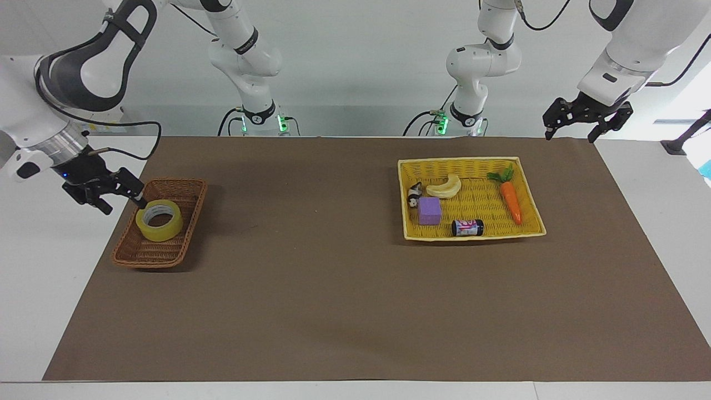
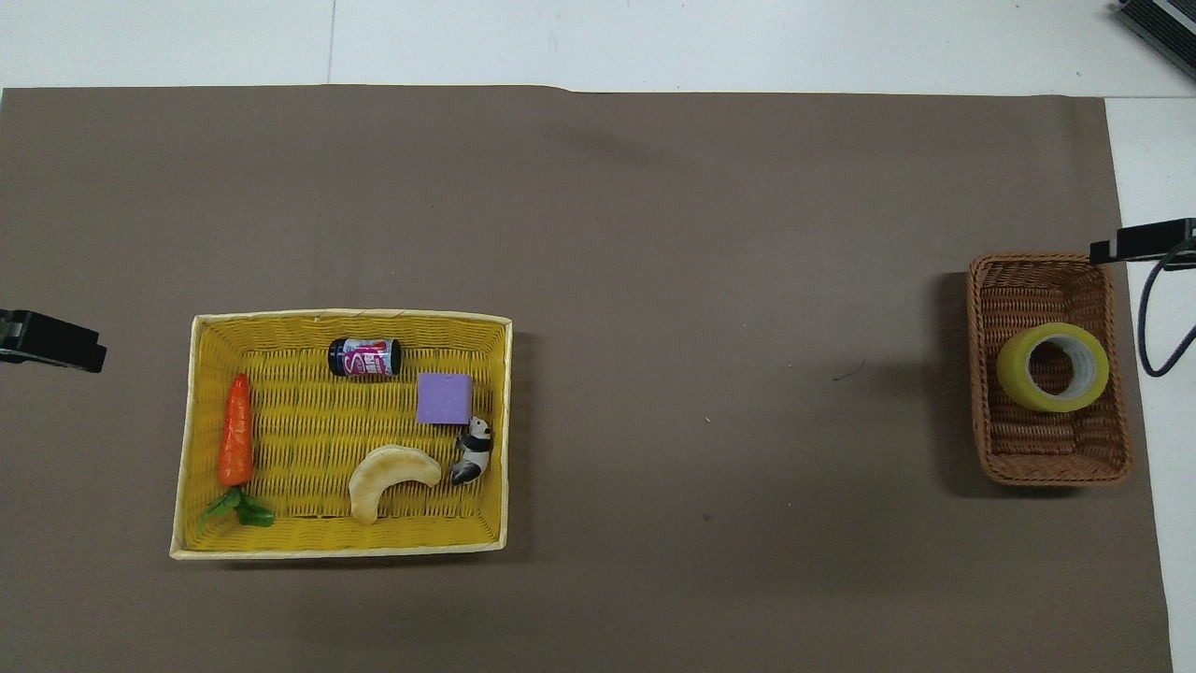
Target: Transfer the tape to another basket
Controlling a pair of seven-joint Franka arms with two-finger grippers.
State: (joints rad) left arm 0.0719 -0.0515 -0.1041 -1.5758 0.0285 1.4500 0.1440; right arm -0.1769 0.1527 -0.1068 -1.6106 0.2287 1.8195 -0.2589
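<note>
The tape (image 1: pixel 162 233) (image 2: pixel 1011 370), a yellow roll with a pale core, lies flat in the brown wicker basket (image 1: pixel 139 256) (image 2: pixel 1046 451) toward the right arm's end of the table. My right gripper (image 1: pixel 123 204) (image 2: pixel 1140 245) hangs open and holds nothing, raised just outside the basket's rim at the table's end, clear of the tape. My left gripper (image 1: pixel 570 136) (image 2: pixel 51 341) waits open and holds nothing, up in the air over the middle of the mat's edge at the left arm's end.
A wider yellow woven basket (image 1: pixel 472 160) (image 2: pixel 308 439) sits toward the left arm's end. It holds a carrot (image 1: pixel 510 201), a banana (image 1: pixel 445 187), a purple block (image 1: pixel 429 210), a small can (image 1: pixel 467 227) and a panda figure (image 1: pixel 414 195). Bare brown mat lies between the baskets.
</note>
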